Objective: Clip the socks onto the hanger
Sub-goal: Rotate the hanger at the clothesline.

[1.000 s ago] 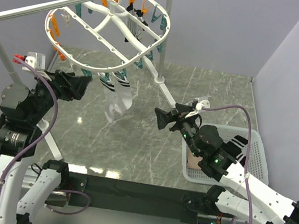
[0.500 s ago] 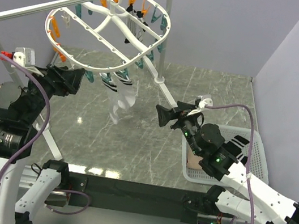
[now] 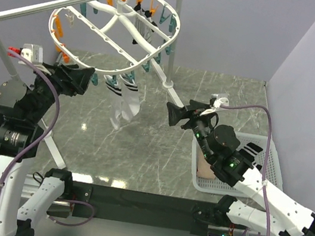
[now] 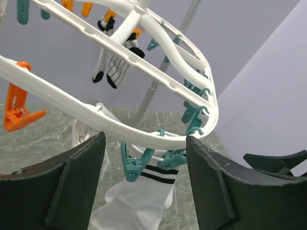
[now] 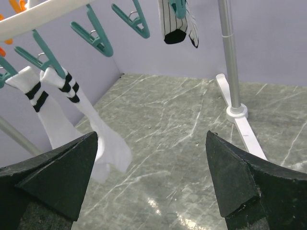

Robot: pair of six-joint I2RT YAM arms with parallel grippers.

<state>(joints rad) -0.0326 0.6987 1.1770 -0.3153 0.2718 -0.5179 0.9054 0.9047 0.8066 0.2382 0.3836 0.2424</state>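
Observation:
The white oval hanger hangs from the metal rail, with orange and teal clips round its rim. Two white socks with black bands hang clipped at its near edge; they also show in the left wrist view and the right wrist view. Thin striped socks hang at the far side, seen too in the right wrist view. My left gripper is open and empty, just under the hanger's near rim. My right gripper is open and empty, right of the hanging socks.
A silver rail on white-jointed legs carries the hanger; one upright post with a foot stands at the back. A white lattice basket with more socks sits at the right under my right arm.
My left gripper has risen toward the hanger's near rim. The hanging white socks have swung a little. My right gripper has lifted slightly.

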